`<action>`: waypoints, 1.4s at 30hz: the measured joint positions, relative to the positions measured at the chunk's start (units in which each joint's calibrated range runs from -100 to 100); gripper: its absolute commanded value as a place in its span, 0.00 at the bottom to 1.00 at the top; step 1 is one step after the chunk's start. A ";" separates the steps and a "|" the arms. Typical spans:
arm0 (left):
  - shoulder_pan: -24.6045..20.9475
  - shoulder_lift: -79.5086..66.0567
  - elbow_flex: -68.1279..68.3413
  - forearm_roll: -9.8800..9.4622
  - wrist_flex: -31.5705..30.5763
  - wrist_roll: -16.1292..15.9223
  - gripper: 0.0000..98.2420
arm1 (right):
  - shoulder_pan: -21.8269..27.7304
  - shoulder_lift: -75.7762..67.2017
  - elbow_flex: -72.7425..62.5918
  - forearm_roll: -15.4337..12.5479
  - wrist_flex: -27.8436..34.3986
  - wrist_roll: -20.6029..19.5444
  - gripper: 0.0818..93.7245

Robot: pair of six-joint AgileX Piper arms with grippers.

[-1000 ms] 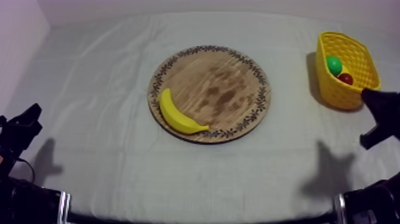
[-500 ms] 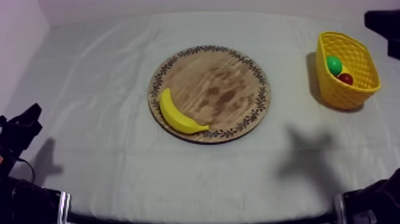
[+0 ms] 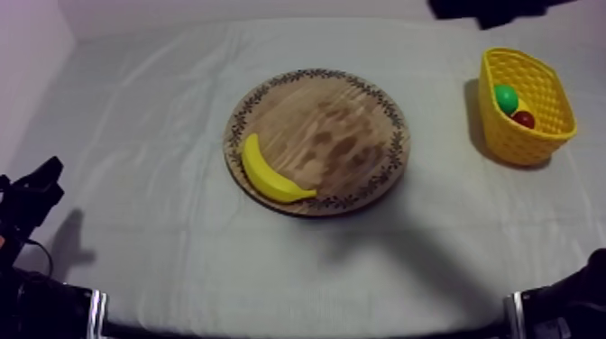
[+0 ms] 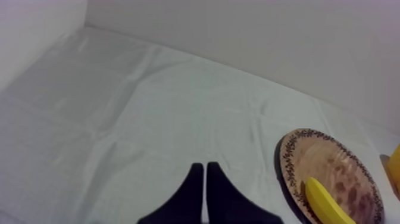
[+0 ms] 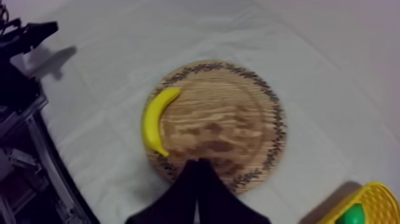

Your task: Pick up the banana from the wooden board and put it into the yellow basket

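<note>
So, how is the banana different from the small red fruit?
The banana is long, curved and yellow; the small red fruit is round and smaller. The banana lies on the wooden board; the small red fruit sits in the yellow basket. Both lie loose, with nothing gripping them.

Matt, grainy wood board (image 3: 352, 126) with darker blotches, smooth plastic-looking banana (image 3: 267, 173), glossy plastic lattice basket (image 3: 523, 149), creased matt cloth (image 3: 135, 135) over the surface.

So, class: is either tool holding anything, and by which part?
Nothing is held. The left tool and right tool are both shut empty; the banana lies on the board.
</note>
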 measured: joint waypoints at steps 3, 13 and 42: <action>0.00 0.00 0.00 0.00 0.00 0.00 0.00 | -2.64 4.61 -2.22 0.15 0.77 -1.00 0.00; 0.00 0.00 0.00 0.00 0.00 0.00 0.00 | -7.91 18.91 -4.15 0.69 0.90 -4.17 0.01; 0.00 0.00 0.00 0.00 0.00 0.00 0.00 | -8.38 44.82 -20.00 -0.55 5.59 -9.22 0.81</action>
